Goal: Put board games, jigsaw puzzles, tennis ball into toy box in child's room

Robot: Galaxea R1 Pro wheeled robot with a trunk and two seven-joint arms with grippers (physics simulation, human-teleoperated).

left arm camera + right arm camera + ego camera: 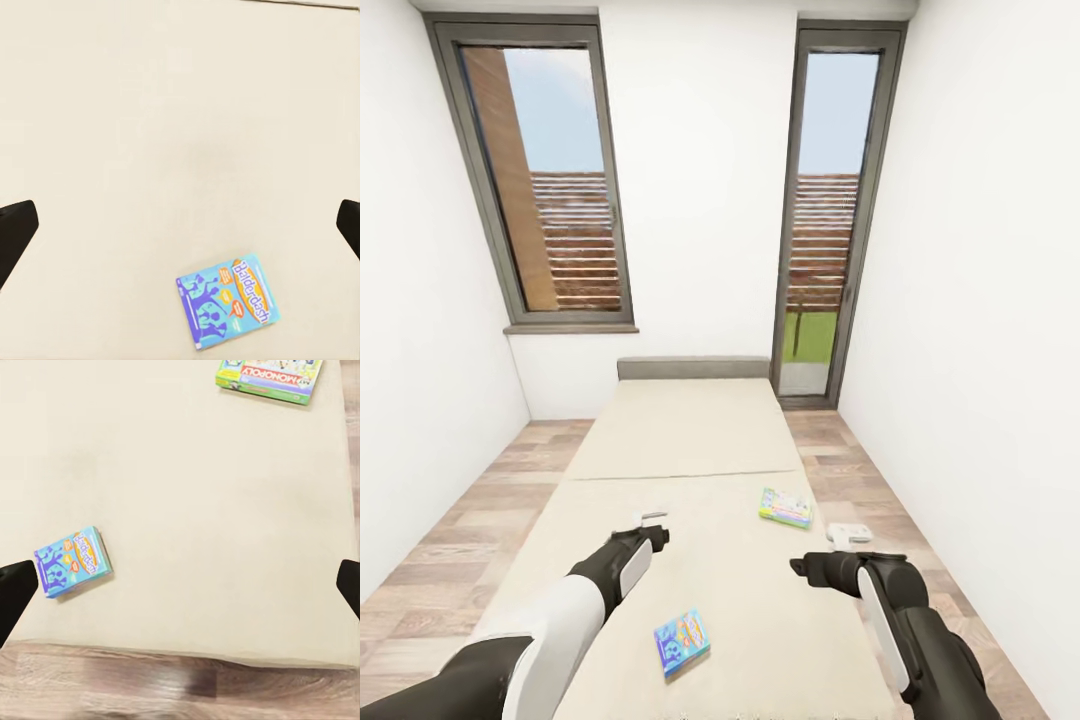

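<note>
Two board games lie flat on the bed's beige mattress [680, 440]. A blue one lettered "Balderdash" [682, 641] [227, 300] [73, 561] sits near the foot, between my arms. A green one with a red "MONOPOLY" banner [786, 507] [271, 376] lies near the bed's right edge. My left gripper [652, 522] hovers open above the mattress, up the bed from the blue box, its dark fingertips [15, 232] spread wide. My right gripper [848, 533] hangs open over the mattress, nearer the foot than the Monopoly box, empty, fingertips [349, 585] wide apart.
A grey headboard [693, 367] closes the bed's far end under white walls. Tall grey-framed windows [555, 180] [828, 220] stand behind. Wood-plank floor [470, 520] runs along both sides of the bed, narrower on the right [860, 470].
</note>
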